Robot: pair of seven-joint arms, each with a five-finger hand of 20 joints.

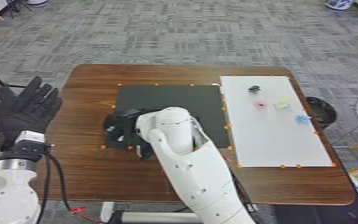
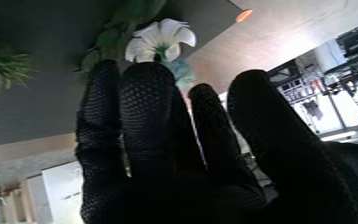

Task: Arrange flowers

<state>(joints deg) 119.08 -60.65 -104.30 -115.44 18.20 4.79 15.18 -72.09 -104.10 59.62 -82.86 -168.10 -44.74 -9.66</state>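
Flower (image 2: 162,39) (a white one), brown table (image 1: 82,170), grey carpet (image 1: 175,30) beyond.

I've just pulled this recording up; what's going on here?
The robot's right hand is at the left part of the dark mat, fingers straight, with a white flower and green leaves just beyond its fingertips; I can't tell whether they touch. The left hand is open and empty, left of the table. Small coloured pieces lie on the white board.

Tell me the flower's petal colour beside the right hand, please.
Petals are white, clearest in the right wrist view.
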